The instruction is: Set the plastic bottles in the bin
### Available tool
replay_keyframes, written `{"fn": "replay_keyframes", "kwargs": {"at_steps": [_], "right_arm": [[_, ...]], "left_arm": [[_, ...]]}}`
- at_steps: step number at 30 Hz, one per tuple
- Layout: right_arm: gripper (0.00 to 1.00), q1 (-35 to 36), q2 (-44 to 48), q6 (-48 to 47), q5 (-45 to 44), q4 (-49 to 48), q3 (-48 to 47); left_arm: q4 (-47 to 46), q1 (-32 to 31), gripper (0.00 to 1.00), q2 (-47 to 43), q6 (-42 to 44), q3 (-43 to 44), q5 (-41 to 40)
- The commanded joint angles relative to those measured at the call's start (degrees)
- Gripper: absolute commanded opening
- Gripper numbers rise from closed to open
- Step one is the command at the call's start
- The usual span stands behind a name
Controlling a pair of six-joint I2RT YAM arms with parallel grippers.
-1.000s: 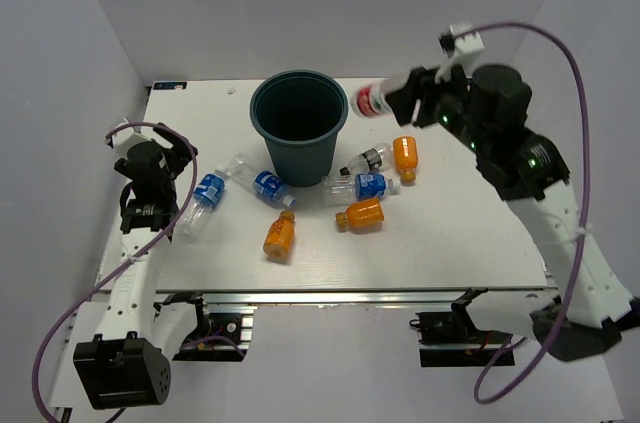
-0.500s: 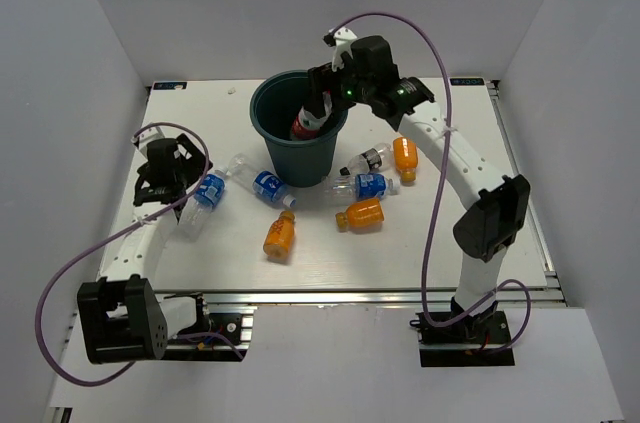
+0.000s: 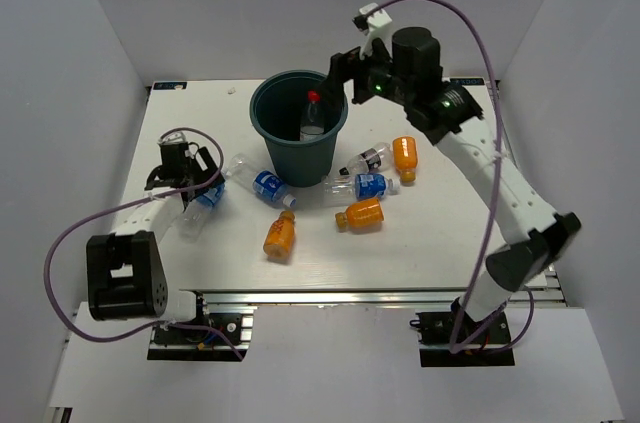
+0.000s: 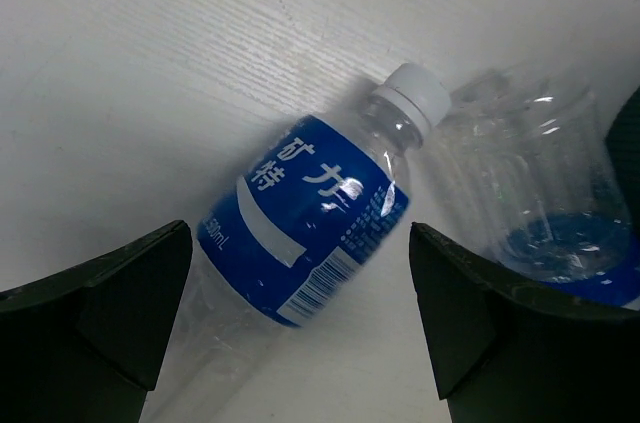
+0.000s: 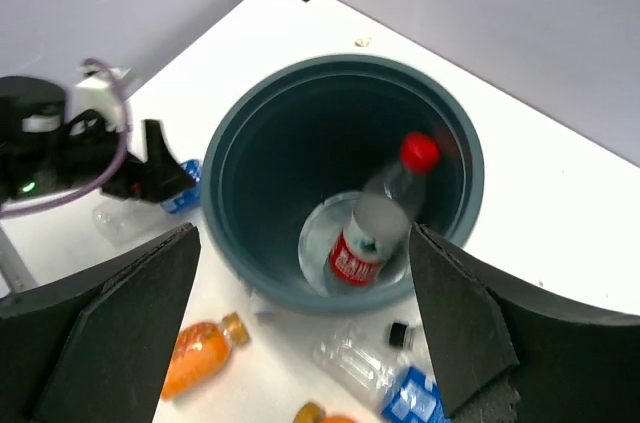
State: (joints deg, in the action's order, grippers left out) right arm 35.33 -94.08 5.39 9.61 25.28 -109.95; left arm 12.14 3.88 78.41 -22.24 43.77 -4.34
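Right wrist view: 1 bottle (image 5: pixel 372 233) in bin (image 5: pixel 270 153), red label (unseen overhead).

The white desk (image 3: pixel 450 233) carries the dark green bin (image 3: pixel 300 148), upright near its far middle. Two blue-labelled bottles (image 3: pixel 262 184) lie on their sides left of the bin's base; a third blue-labelled bottle (image 3: pixel 365 186), a dark-capped clear bottle (image 3: pixel 367 157) and three orange bottles (image 3: pixel 361 214) lie in front of it and to its right

left arm (image 3: pixel 143 211): white links, black joint housings | right arm (image 3: pixel 505 183): same white-and-black build, small green lights (image 3: pixel 441 100) | thin purple cables (image 3: pixel 58 258): loop off both arms | left gripper fingers (image 4: pixel 110 313): matte black wedges
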Motion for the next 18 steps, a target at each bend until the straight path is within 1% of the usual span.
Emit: {"fn": "replay_keyframes", "kwargs": {"at_steps": [1, 2, 3, 5, 6, 8, 10, 11, 13, 14, 17, 18], "right_arm": [[0.89, -0.26, 7.67, -1.08, -1.07, -3.65, 7.18], [0.89, -0.35, 9.34, -1.34, -1.6, -4.09, 11.64], [0.89, -0.44, 12.58, -1.43, -2.83, -4.53, 13.86], [0.89, -0.44, 15.84, -1.78, -3.8, -6.72, 18.52], [0.89, -0.53, 19.17, -1.7, -4.33, -7.6, 23.24], [0.89, -0.61, 22.26, -1.08, -6.96, -9.36, 27.58], [0.89, -0.79, 26.48, 0.67, -9.69, -10.24, 33.55], [0.89, -0.88, 29.19, 1.29, -11.78, -11.38, 35.4], [0.89, -1.05, 31.5, 3.22, -14.87, -12.44, 40.66], [0.89, -1.05, 33.33, 3.75, -15.4, -12.79, 42.0], [0.89, -1.14, 35.72, 5.51, -17.07, -12.97, 46.22], [0.89, -1.14, 36.77, 5.77, -18.12, -12.97, 47.1]], "left_arm": [[-0.01, -0.28, 0.98, 3.57, 2.46, 1.67, 3.46], [0.42, -0.19, 0.98, 4.46, 2.38, 2.19, 3.89], [0.77, -0.19, 0.98, 5.25, 2.46, 2.63, 4.25], [1.13, -0.28, 0.98, 7.36, 2.9, 3.07, 4.25], [1.48, -0.28, 0.98, 7.89, 2.82, 3.51, 5.82], [1.74, -0.28, 0.93, 8.95, 2.47, 3.69, 5.92], [1.75, -0.19, 0.85, 8.86, 2.11, 3.78, 6.18], [2.01, -0.19, 0.76, 8.43, 2.03, 3.78, 6.45], [2.27, -0.28, 0.67, 7.29, 1.68, 3.78, 6.71], [2.97, -0.28, 0.6, 5.72, 1.41, 3.87, 6.36], [4.73, -0.28, 0.54, 2.55, 0.1, 4.31, 2.51], [4.47, -0.28, 0.49, -0.16, -1.21, 4.22, 1.71]]}}
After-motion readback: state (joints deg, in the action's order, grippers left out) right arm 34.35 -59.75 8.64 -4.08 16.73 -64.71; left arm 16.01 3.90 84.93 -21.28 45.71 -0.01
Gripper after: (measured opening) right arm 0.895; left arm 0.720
